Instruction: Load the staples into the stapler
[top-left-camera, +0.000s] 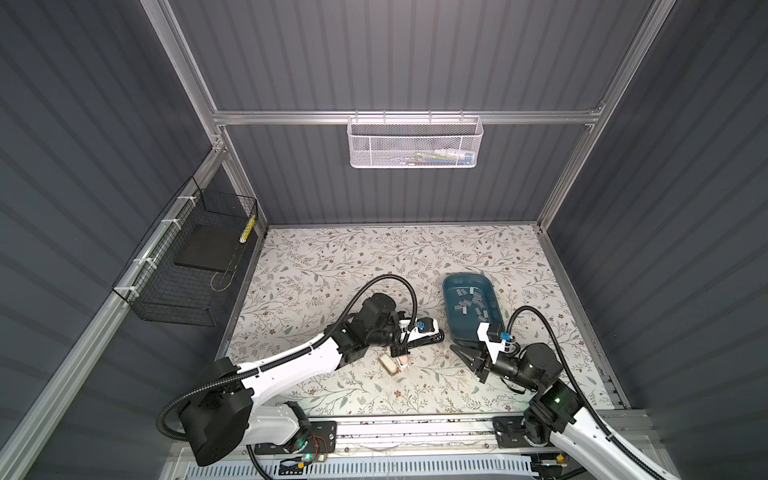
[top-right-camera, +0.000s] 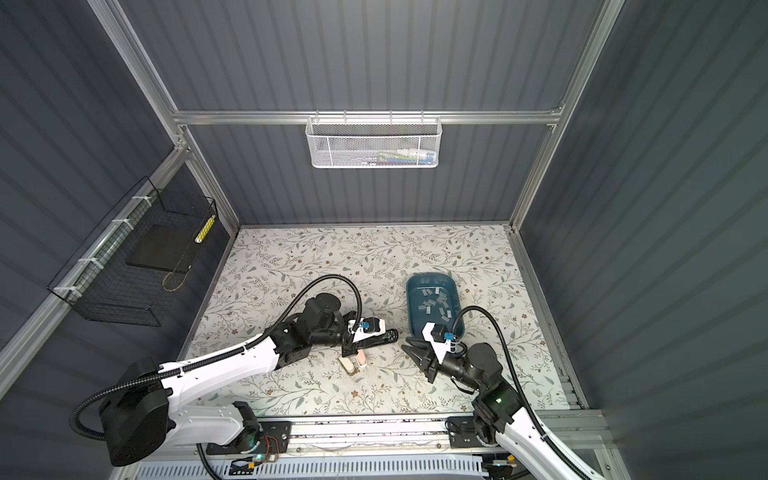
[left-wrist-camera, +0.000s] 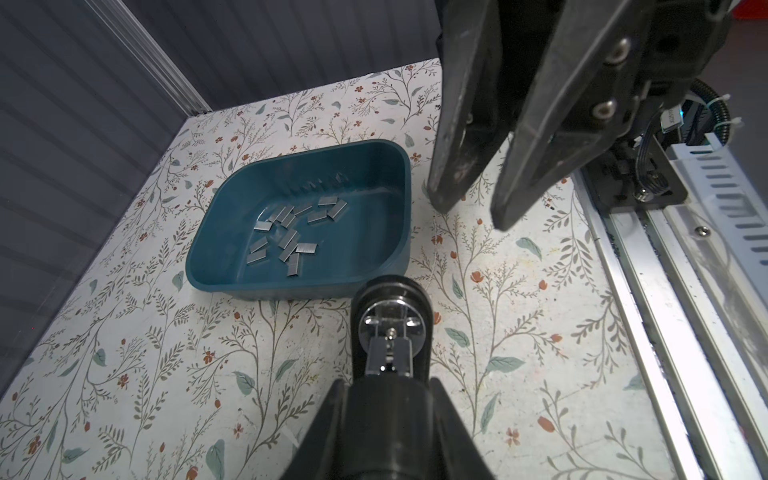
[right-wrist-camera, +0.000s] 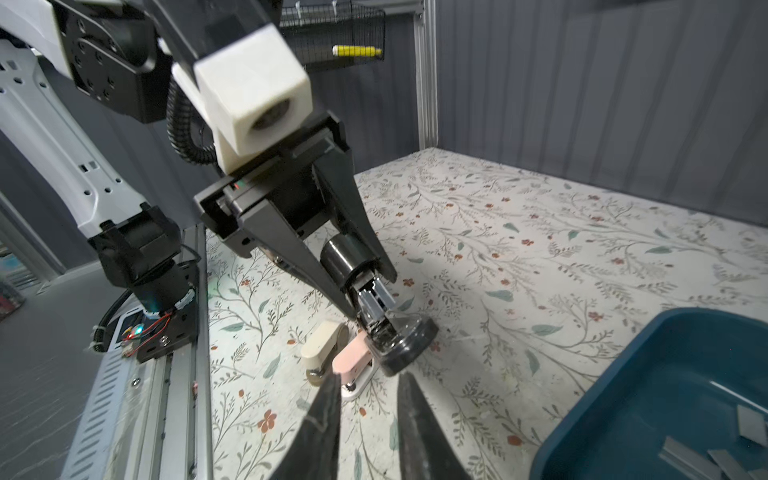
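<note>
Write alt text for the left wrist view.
A teal tray of loose staples sits on a floral table. The left gripper holds a black stapler near it; the right gripper hangs beside the tray, jaws apart and empty.

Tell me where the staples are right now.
In both top views the staples lie loose inside the blue tray, right of middle on the table, just beyond the right gripper.
</note>
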